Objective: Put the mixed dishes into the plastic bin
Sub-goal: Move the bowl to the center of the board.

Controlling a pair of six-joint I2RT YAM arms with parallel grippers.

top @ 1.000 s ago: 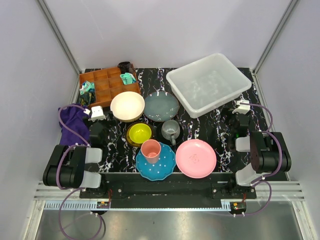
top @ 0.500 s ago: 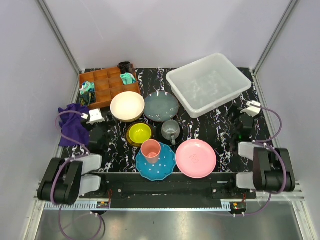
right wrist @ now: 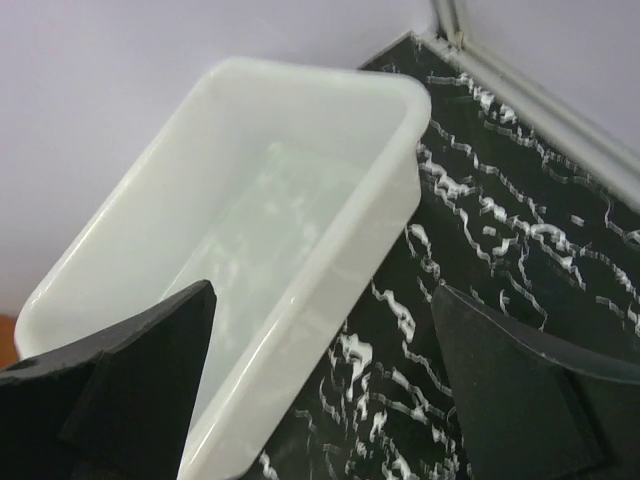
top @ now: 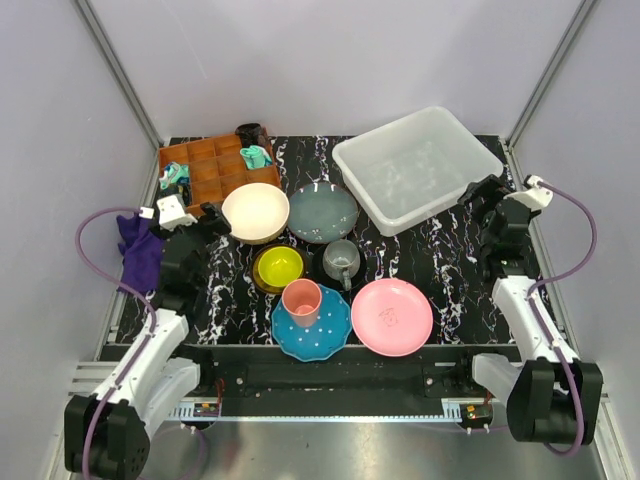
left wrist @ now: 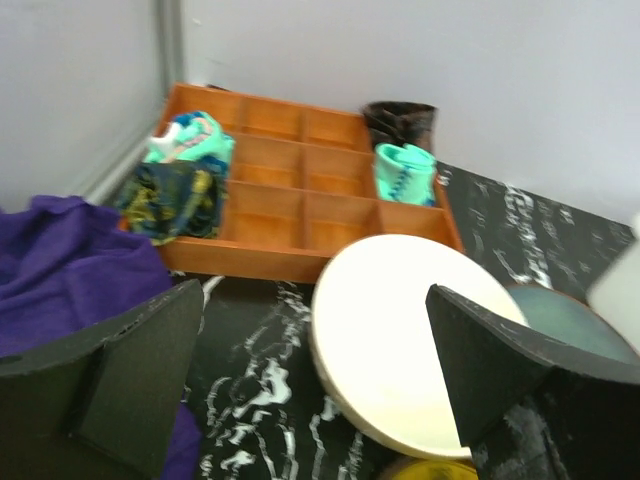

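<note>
Swinging out from rest, left arm [top: 178, 272] nears the cream bowl [top: 255, 212], right arm [top: 507, 252] the plastic bin [top: 418, 168] — jaws apart, empty, picking imminent.

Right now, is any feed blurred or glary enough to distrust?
Top external: sharp, evenly lit, only soft shadows. Left wrist: slightly blurred, the cream bowl and wooden tray have soft edges. Right wrist: the plastic bin looks bright and washed out, its floor indistinct.

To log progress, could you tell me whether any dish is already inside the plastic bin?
No, the plastic bin shows only its bare translucent floor, with no dish in it.
</note>
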